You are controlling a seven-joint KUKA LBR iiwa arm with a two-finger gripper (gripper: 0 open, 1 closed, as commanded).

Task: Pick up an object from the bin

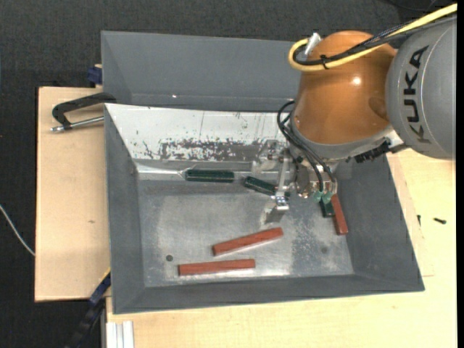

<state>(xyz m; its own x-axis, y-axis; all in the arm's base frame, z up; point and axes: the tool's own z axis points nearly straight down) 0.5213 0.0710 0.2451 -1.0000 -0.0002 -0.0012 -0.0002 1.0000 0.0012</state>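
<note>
The grey bin has the arm's orange cover over its 2 o'clock corner. Below the cover, the tool hangs just right of the floor's centre; whether it is apart or together cannot be told. A short dark green bar lies just beside it at 10 o'clock, and a slanted red-brown bar lies near it at 6 o'clock. From the tool, a longer green bar lies at 9 o'clock, an upright red-brown bar at 3 o'clock and a level red-brown bar at 7 o'clock.
</note>
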